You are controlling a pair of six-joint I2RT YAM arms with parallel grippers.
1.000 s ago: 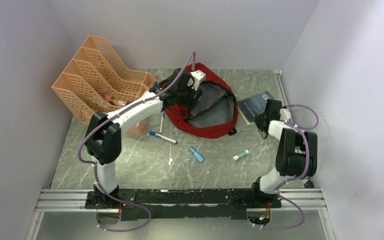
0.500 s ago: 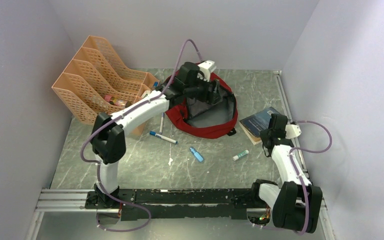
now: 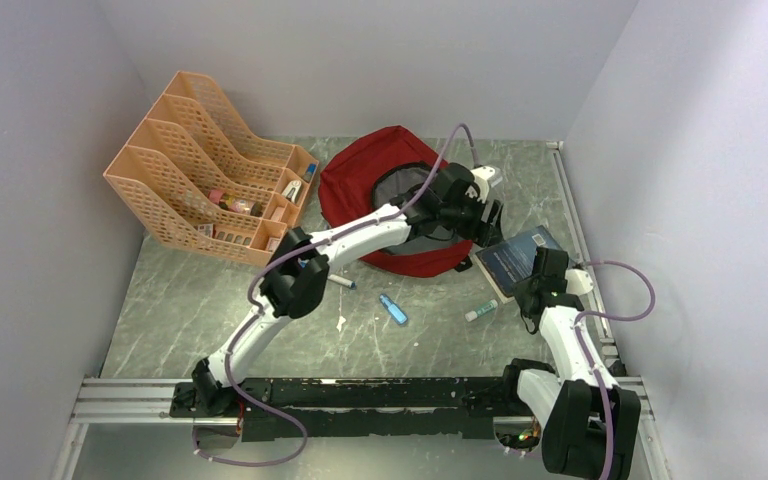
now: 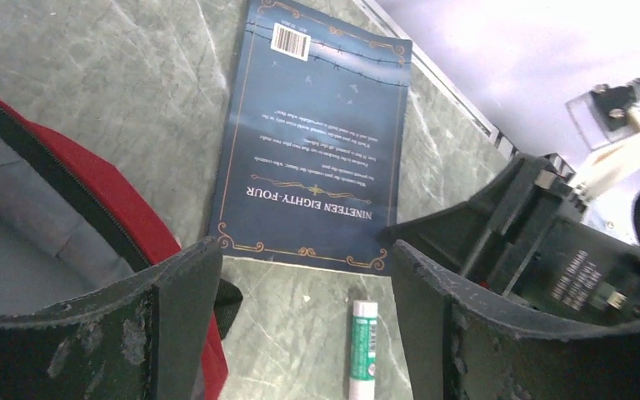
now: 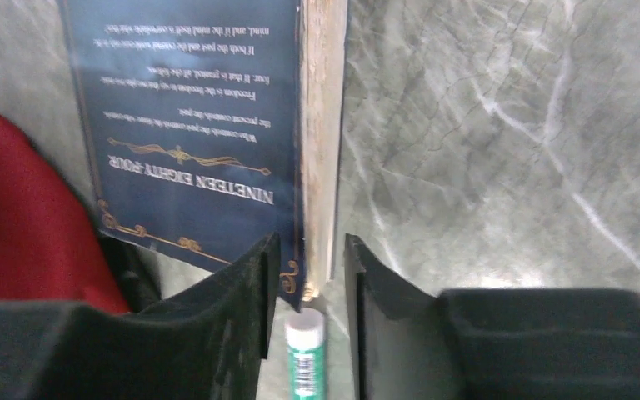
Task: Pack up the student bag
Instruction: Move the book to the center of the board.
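The student bag, dark red with grey lining showing at its mouth, lies at the back centre; its red edge also fills the left of the left wrist view. My left gripper reaches across the bag's right side and hangs open and empty above the table. A dark blue book lies just right of the bag. My right gripper sits at the book's near corner. Its fingers stand slightly apart around that corner, with a gap on the right side.
A green-and-white glue stick lies on the table near the book, also seen in the left wrist view and the right wrist view. A blue tube and a marker lie in front of the bag. An orange file rack stands back left.
My left arm swung from the bag's left side across to its right edge, and the bag stayed in place. The book slid nearer with my right gripper, whose fingers have now parted.
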